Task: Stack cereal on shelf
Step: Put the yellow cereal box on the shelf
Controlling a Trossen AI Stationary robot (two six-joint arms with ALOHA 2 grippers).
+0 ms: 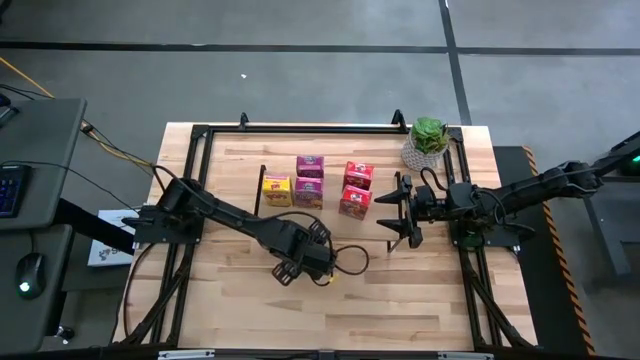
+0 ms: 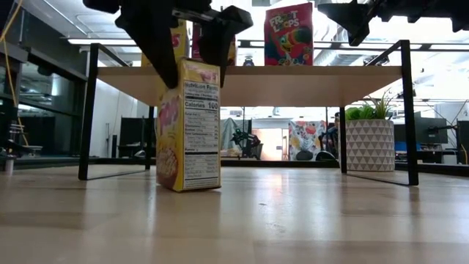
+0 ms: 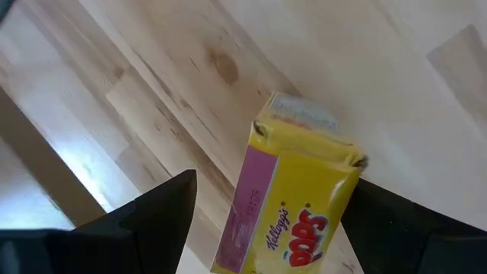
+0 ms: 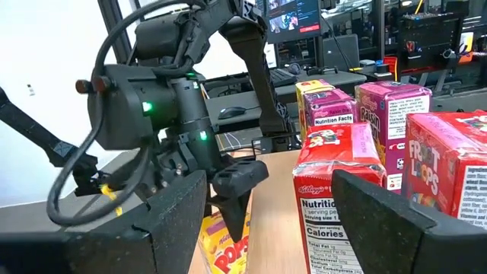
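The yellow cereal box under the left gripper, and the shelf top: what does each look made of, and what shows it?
Yellow cereal box: probably thin printed cardboard, slightly glossy; folded flaps and creased edges show at its end. Shelf top: light wood or wood laminate, matte; pale even surface with a flat board edge, on thin black legs that look like metal.

On the table [image 1: 420, 290] stands the shelf [image 1: 330, 160], toward the far side, and five cereal boxes stand on its top: one [image 1: 277, 190] at the left, two [image 1: 309, 180] in the middle, one behind the other, and two [image 1: 356, 189] at the right, also one behind the other. The plant [image 1: 428, 142] stands at the right end of the shelf, near the far right corner of the table. The sixth cereal box [image 2: 189, 126] stands upright on the table in front of the shelf, between the fingers of the left gripper [image 1: 305, 262], which is above it. The right gripper [image 1: 400, 211] is just to the right of the shelf's right-hand boxes, apart from them.
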